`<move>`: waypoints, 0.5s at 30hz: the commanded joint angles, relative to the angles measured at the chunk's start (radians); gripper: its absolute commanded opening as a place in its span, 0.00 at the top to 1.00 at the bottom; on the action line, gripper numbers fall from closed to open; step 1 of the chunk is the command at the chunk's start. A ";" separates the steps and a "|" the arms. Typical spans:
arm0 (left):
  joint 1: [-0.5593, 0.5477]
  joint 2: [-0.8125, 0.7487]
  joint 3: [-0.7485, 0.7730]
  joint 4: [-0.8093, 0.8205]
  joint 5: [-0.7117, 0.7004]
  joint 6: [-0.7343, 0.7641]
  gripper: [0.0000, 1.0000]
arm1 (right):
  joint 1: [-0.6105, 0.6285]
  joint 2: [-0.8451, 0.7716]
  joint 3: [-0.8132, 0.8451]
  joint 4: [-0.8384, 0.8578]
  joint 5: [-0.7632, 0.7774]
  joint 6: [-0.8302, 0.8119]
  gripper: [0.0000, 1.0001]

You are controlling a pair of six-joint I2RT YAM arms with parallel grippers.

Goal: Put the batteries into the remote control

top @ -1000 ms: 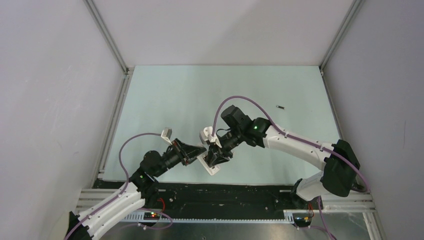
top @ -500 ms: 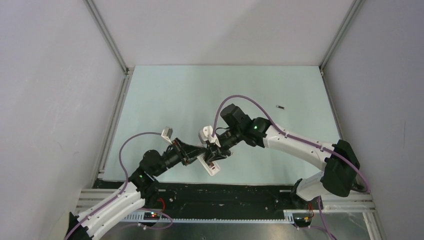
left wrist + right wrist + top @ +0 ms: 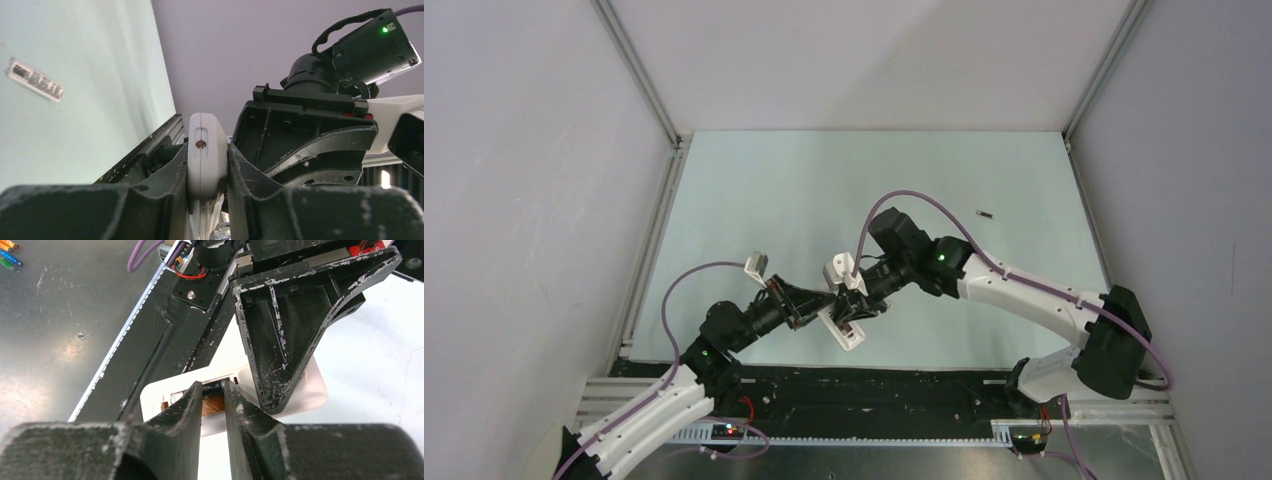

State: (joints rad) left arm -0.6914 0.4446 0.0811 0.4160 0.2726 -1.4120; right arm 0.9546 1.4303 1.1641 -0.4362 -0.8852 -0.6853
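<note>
The remote control [image 3: 851, 339] is a slim white handset held near the table's front edge, with my left gripper [image 3: 828, 303] shut on it. In the left wrist view its rounded end [image 3: 201, 160] stands edge-on, pinched between both fingers. The right wrist view shows its white back [image 3: 160, 396] with the open recess. My right gripper [image 3: 214, 392] reaches into that recess, shut on a dark battery [image 3: 214, 399] with a coppery band. A small flat tag lies alone on the table, far right. From above, my right gripper [image 3: 854, 313] meets the remote from the right.
The pale green table [image 3: 754, 200] is walled by grey panels with metal rails [image 3: 649, 250] along its sides. A black base strip [image 3: 874, 385] runs along the near edge. In the left wrist view a small thin greyish piece [image 3: 35, 80] lies on the table.
My right gripper's jaws have narrowed around the battery over the recess. The left gripper and the remote shifted slightly; the far tag has not moved.
</note>
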 commanded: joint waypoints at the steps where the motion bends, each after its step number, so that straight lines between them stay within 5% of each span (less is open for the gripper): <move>1: -0.008 -0.026 0.063 0.195 0.054 0.019 1.00 | 0.020 -0.052 0.005 -0.001 0.036 -0.006 0.73; 15: -0.008 -0.098 -0.010 0.202 0.055 0.250 1.00 | 0.074 -0.244 -0.024 0.258 0.046 0.202 0.64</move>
State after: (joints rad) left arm -0.6964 0.3744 0.0799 0.5617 0.3019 -1.2964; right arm 1.0157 1.2606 1.1606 -0.3332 -0.8585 -0.5941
